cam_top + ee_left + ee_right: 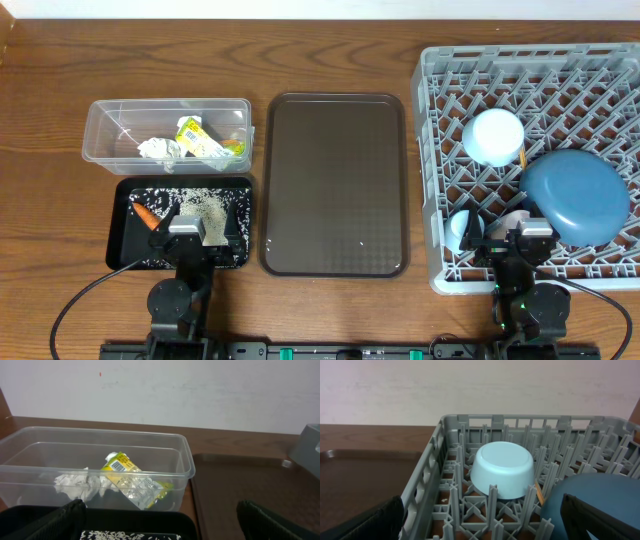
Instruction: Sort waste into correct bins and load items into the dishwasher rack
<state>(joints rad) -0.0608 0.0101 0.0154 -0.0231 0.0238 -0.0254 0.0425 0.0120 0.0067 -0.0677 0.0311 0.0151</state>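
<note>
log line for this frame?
left gripper open | right gripper open | paper, wrapper in clear tub | carrot, rice in black tray | bowls in rack

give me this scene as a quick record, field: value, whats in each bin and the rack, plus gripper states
clear plastic rectangular tub: crumpled white paper, yellow-green printed wrapper
shallow black rectangular tray: small orange carrot, loose white rice grains
dark brown serving tray: between the bins and the rack
large grey plastic dishwasher rack: upturned white-blue bowl, large round blue bowl, light blue cup
left gripper: open, over the black tray
right gripper: open, over the rack's near edge
</note>
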